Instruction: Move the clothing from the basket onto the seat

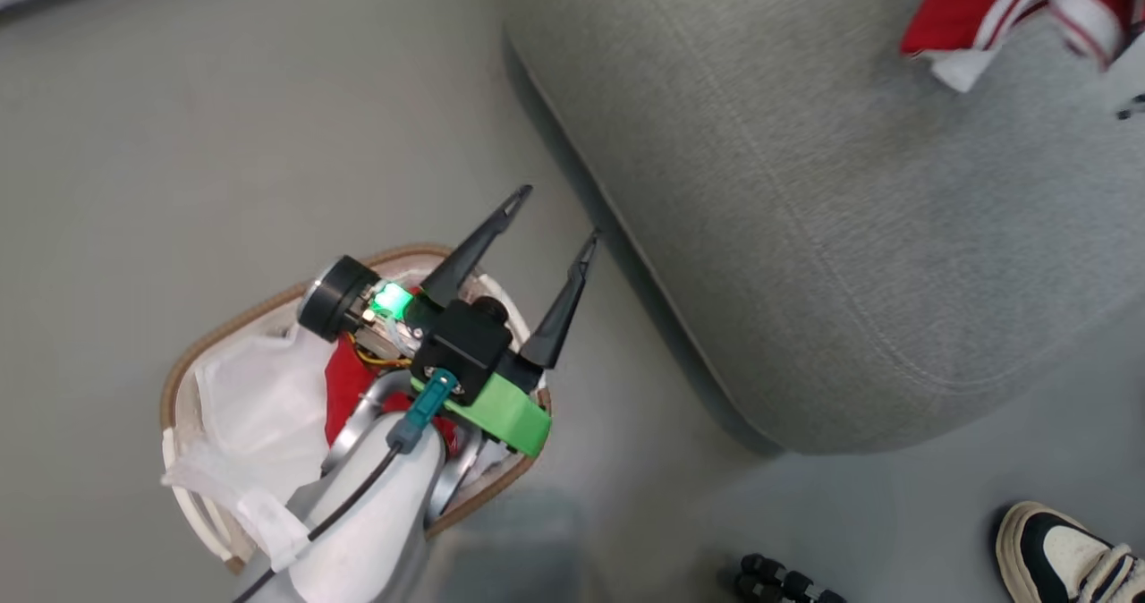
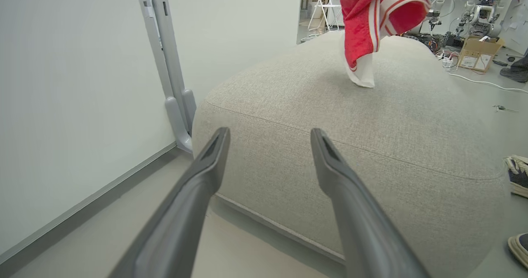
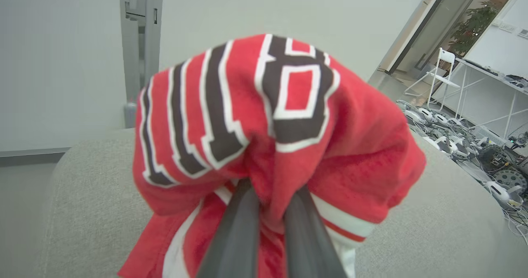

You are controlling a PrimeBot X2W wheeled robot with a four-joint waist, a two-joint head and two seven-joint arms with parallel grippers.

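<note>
While the right gripper keeps its two fingers pressed close together on a bunched fold of the jersey, that garment hangs over the seat. Red cloth with white trim and black, white-edged lettering billows above and around the fingertips, which are buried in it. Seen from the left wrist, the jersey is suspended over the far part of the seat top, and its white hem reaches down to the grey upholstery; whether the hem touches cannot be told. The left gripper has its fingers spread wide, clasping nothing, and they point toward the rounded side of the seat. In the head view this gripper sits above the edge of the basket that faces the seat, with its fingertips extending past the brown rim over the floor. The basket stands on the floor just beside the seat, apart from it. Inside lie the crumpled white liner and a second red garment, partly hidden beneath the left arm. A shoe rests on the floor at lower right, near the seat.
</note>
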